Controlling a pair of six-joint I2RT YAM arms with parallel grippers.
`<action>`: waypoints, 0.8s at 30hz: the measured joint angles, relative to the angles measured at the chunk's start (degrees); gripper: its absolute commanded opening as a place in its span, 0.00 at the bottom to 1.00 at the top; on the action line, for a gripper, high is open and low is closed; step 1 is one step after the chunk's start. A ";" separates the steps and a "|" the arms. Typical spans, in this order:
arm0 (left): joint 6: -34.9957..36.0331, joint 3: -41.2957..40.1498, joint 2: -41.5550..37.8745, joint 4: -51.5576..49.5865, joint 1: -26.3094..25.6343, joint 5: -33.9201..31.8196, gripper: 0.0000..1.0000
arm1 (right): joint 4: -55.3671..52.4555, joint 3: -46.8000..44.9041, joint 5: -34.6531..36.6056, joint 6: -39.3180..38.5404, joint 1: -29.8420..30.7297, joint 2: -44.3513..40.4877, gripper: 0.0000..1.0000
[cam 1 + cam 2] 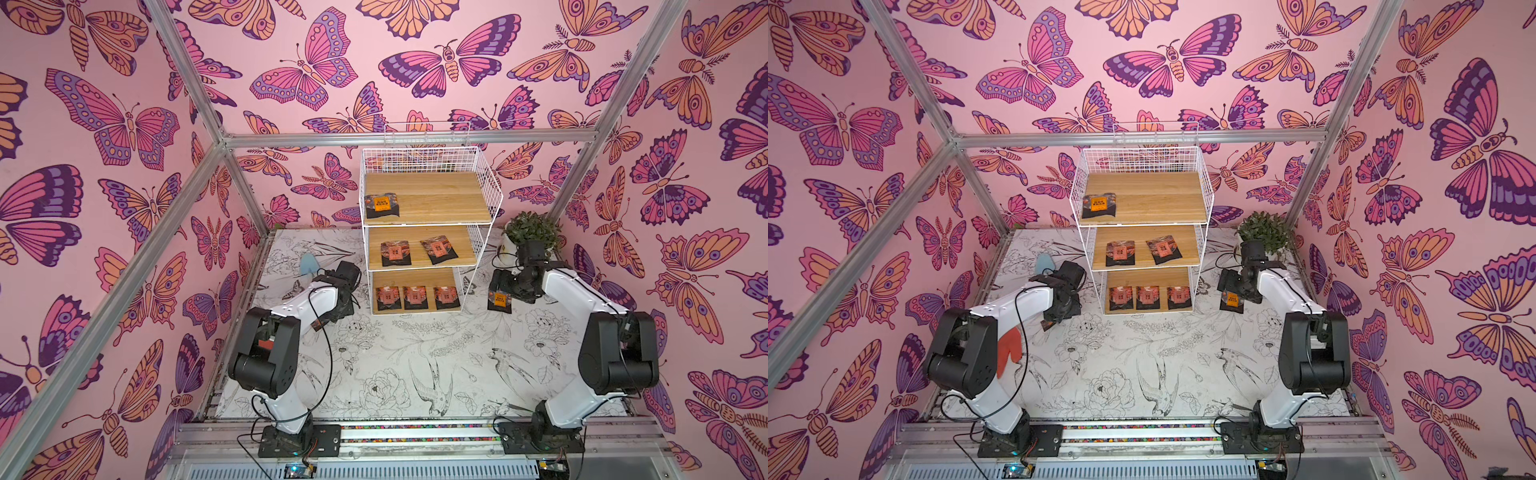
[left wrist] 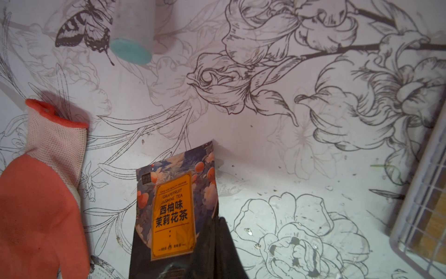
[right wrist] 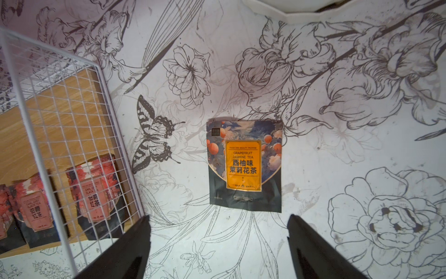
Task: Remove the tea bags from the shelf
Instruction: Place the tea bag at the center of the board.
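Wood-boarded wire shelf (image 1: 449, 199), smooth tea bags (image 3: 243, 166)

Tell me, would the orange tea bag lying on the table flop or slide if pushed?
Probably slides: the orange tea bag lies flat and thin on the smooth table. Likely light and fairly stiff: a twin tea bag pokes out of the left tool without drooping.
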 measured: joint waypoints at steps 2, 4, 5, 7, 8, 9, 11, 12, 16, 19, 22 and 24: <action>-0.11 0.04 0.00 0.17 0.00 0.26 0.22 | -0.17 0.33 0.00 -0.02 0.00 0.00 0.92; -0.17 0.17 0.00 0.33 0.00 0.57 0.29 | -0.26 0.63 0.00 -0.02 0.00 0.00 0.92; -0.28 0.26 0.00 0.42 0.00 0.70 0.33 | -0.33 0.74 0.02 -0.04 0.00 0.00 0.92; -0.26 0.42 0.00 0.44 0.00 0.96 0.37 | -0.44 0.76 0.11 -0.07 0.00 0.00 0.92; -0.33 0.55 0.00 0.44 0.00 1.09 0.39 | -0.61 0.76 0.24 -0.11 0.00 0.00 0.92; -0.31 0.66 0.00 0.48 0.00 1.11 0.40 | -0.85 0.83 0.28 -0.20 0.00 0.00 0.92; -0.33 0.92 -0.02 0.50 0.00 1.22 0.43 | -1.33 1.05 0.46 -0.24 0.00 0.00 0.92; -0.31 0.98 -0.07 0.52 0.00 1.29 0.44 | -1.51 1.20 0.50 -0.24 0.00 0.00 0.92; -0.55 1.01 -1.51 0.48 0.00 2.01 0.46 | -1.92 1.75 1.14 -0.31 0.00 -0.35 0.92; -0.90 1.01 -4.17 0.42 0.00 2.62 0.46 | -2.93 2.25 1.60 -0.70 0.00 -1.22 0.92; -0.98 1.01 -7.65 0.28 0.00 3.17 0.47 | -3.69 2.38 1.95 -1.11 0.00 -3.06 0.92; -0.90 1.01 -9.90 0.11 0.00 4.02 0.48 | -4.24 2.36 2.03 -1.33 0.00 -4.83 0.92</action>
